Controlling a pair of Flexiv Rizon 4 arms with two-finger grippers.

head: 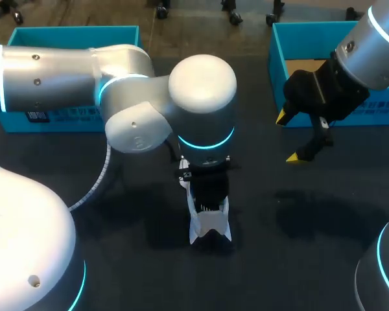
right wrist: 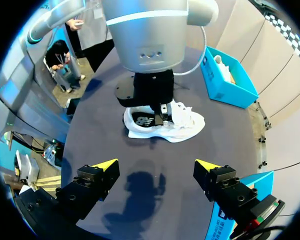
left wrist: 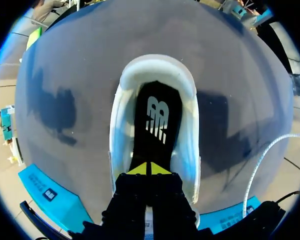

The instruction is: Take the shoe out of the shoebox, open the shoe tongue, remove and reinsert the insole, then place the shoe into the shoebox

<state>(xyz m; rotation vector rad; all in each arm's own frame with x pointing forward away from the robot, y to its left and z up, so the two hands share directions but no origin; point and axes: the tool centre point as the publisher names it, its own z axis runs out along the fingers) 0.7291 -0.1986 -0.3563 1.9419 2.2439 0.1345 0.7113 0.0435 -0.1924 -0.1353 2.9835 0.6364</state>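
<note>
Sneaker position first: in the head view you have a low white fabric sneaker standing on the dark matte worktop, out in the open between the left turquoise cardboard shoebox and the right turquoise cardboard shoebox, and inside neither. Your silver left arm comes across from the left, and its wrist stands straight over the sneaker, hiding most of it. Your right claw hangs above the worktop just in front of the right shoebox, well apart from the sneaker, its two yellow tips spread wide with nothing between them.

From the left wrist view you look down into the sneaker's opening. The black foam insole is drawn partly up out of the white walls. Your left claw is closed, its yellow tips down at the insole. You cannot tell whether they pinch any of it.

From the right wrist view the spread fingers frame only bare worktop. Ahead of them the sneaker rests on its sole with the left arm's black fingers planted in its opening. Beyond it the left shoebox holds something white and crumpled.
</note>
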